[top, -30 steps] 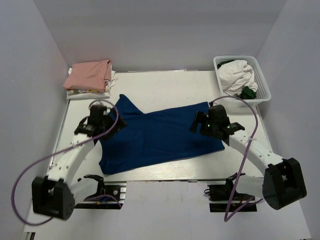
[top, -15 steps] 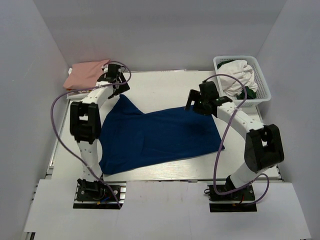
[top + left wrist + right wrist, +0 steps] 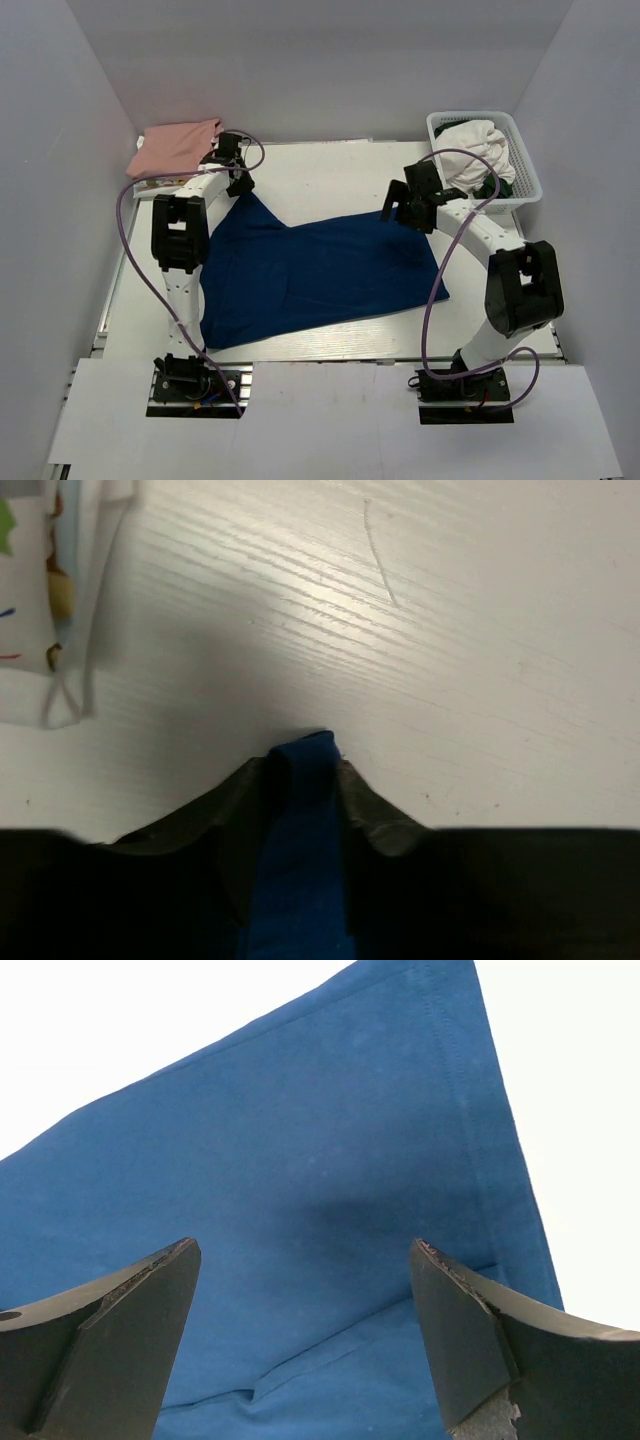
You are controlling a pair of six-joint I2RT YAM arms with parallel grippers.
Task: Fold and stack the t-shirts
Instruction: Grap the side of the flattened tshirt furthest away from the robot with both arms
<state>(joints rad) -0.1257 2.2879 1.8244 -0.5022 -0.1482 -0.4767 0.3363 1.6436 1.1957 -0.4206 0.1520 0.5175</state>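
at bench (image 3: 330, 175) far edge: left gripper (image 3: 305, 765) pinches dark blue t-shirt (image 3: 320, 270) corner; right gripper (image 3: 300, 1250) spread wide above opposite corner. fold likely starting; right needs grip next.

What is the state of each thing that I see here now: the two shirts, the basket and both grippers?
dark blue t-shirt: on the table, folded once lengthwise.
pink t-shirt: folded, at the far left corner.
basket: upright, holding crumpled white cloth.
left gripper: shut on the dark blue t-shirt's far left tip.
right gripper: open, over the dark blue t-shirt's far right corner, holding nothing.
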